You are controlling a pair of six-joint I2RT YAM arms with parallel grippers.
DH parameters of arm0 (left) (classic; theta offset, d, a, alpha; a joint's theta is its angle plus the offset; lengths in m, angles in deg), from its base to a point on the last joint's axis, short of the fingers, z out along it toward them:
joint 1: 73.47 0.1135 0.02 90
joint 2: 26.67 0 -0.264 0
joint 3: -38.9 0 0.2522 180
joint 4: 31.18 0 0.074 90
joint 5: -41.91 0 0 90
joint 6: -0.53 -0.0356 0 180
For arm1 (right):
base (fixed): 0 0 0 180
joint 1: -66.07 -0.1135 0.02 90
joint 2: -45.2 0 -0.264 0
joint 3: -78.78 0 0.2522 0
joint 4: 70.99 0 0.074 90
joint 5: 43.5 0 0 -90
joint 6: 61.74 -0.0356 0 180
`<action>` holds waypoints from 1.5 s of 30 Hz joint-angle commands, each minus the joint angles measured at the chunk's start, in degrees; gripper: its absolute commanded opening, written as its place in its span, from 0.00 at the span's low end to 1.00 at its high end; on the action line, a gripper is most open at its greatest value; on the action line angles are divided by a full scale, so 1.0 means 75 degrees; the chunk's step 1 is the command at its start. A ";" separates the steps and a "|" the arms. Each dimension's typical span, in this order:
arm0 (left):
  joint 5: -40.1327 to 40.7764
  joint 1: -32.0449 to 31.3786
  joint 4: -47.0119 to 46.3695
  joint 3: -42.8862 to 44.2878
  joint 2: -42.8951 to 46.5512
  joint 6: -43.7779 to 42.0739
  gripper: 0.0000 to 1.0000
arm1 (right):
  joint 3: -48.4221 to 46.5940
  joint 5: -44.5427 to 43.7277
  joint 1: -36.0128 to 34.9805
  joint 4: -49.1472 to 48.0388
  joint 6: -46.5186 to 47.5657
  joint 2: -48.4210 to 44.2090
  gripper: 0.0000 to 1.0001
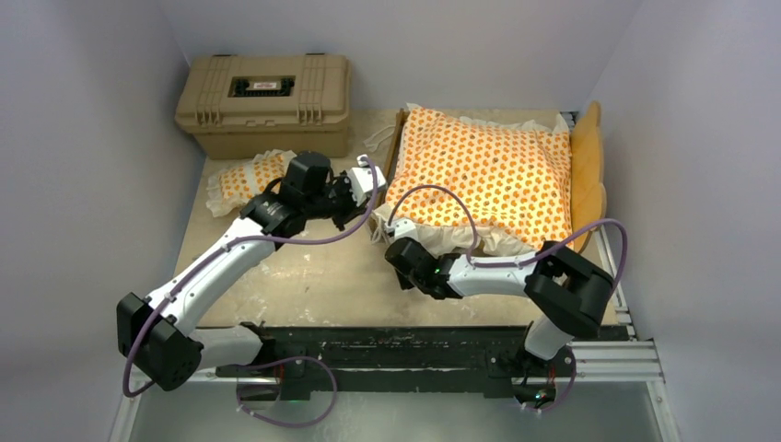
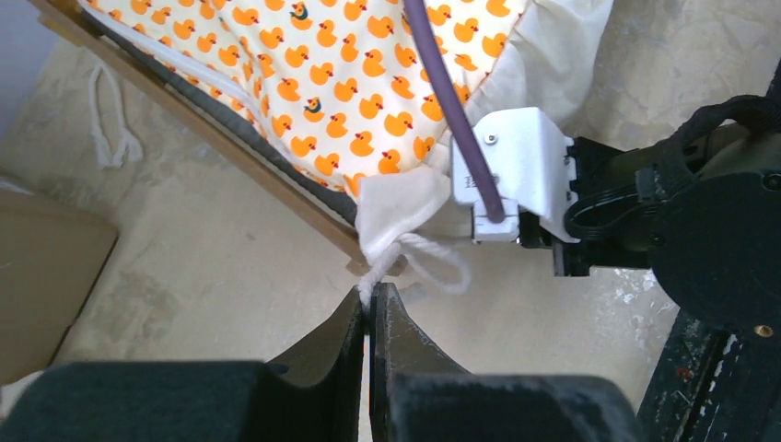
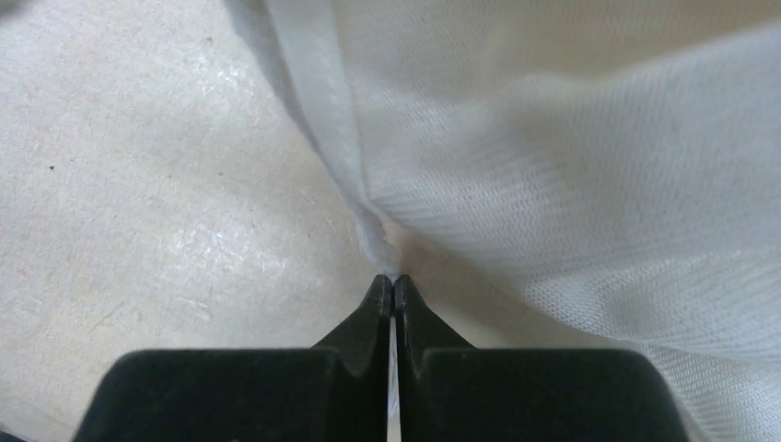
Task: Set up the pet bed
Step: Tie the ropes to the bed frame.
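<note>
The mattress cushion (image 1: 488,170) lies on the bed frame (image 1: 589,157) at the back right of the counter (image 1: 322,276), its long axis running right from both grippers; the left gripper (image 2: 370,308) is pinched on its corner tie cord (image 2: 410,247); the right gripper (image 3: 393,287) is clamped on the white ruffle (image 3: 571,184) alongside; the pillow (image 1: 249,177) lies well to the left.

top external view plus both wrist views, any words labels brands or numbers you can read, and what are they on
No text can be read in any view.
Label on the lid of the tan case: white with a red mark, too small and blurred to read.
White camera housing in the left wrist view: nothing legible.
Mattress cushion: orange duck print only, no words.
</note>
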 commanded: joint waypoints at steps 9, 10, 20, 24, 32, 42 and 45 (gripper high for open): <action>0.1371 0.0040 0.0727 0.1322 0.0005 -0.0673 0.00 | 0.0047 0.0070 -0.0009 0.0772 -0.0614 -0.0287 0.00; 0.1589 0.0034 0.0811 0.1344 0.0029 -0.0724 0.00 | 0.0055 0.0042 -0.0009 0.0897 -0.0692 -0.0385 0.00; 0.3985 0.0034 0.0142 0.0116 0.0199 0.0673 0.00 | 0.0223 -0.0463 0.0043 0.2535 -0.1775 -0.2161 0.00; 0.4560 0.0034 -0.0792 -0.1040 0.0230 0.1618 0.00 | 0.0152 -0.0856 0.0059 0.3487 -0.2594 -0.3398 0.00; 0.4313 0.0040 -0.1858 -0.2098 0.0171 0.3081 0.00 | -0.0032 -0.2097 0.0062 0.5151 -0.4303 -0.6221 0.00; 0.5483 0.0040 -0.1697 -0.2128 -0.0894 0.4560 0.00 | -0.1023 -0.3520 0.0062 0.6747 -0.5290 -0.7224 0.00; 0.6036 0.0034 -0.2010 -0.2193 -0.1284 0.5034 0.00 | -0.1329 -0.4007 0.0062 0.7041 -0.5265 -0.7382 0.00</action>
